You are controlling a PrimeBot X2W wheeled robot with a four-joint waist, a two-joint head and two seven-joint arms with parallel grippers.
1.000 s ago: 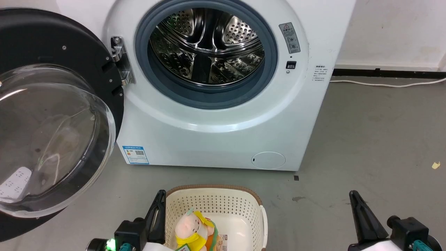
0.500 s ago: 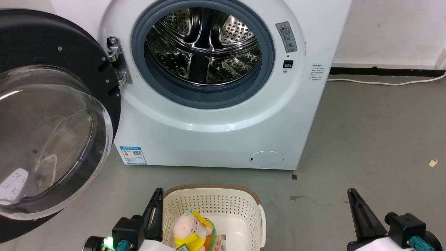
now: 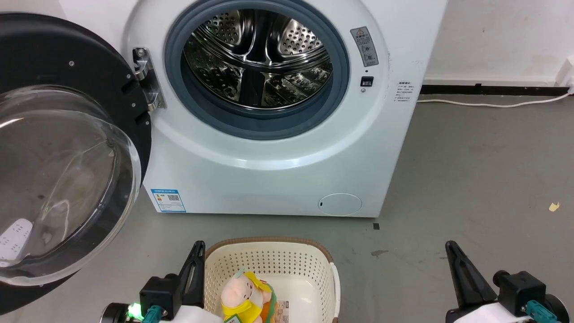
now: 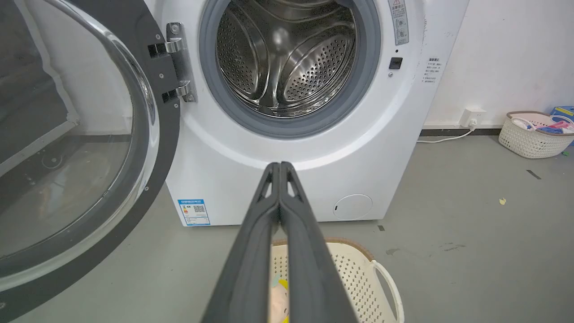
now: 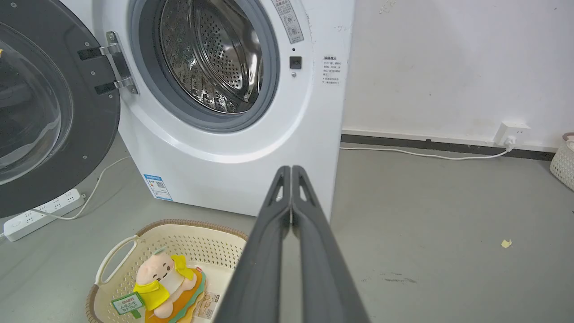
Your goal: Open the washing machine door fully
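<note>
Washing machine [image 3: 269, 170] faced me. Washing machine door [image 3: 63, 157] hung swung wide off its left edge, well apart from my grippers. Basket [image 3: 269, 260] sat on the floor between them. Left gripper [image 4: 280, 167] and right gripper [image 5: 291, 169]: fingers pressed together.

A cream laundry basket [image 3: 278, 262] is sitting on the grey floor [image 3: 471, 170], holding a plush toy [image 3: 242, 294]. A power strip [image 5: 45, 213] is lying nearby, while a white cable [image 5: 417, 154] is running along the wall to a socket [image 5: 511, 131].
</note>
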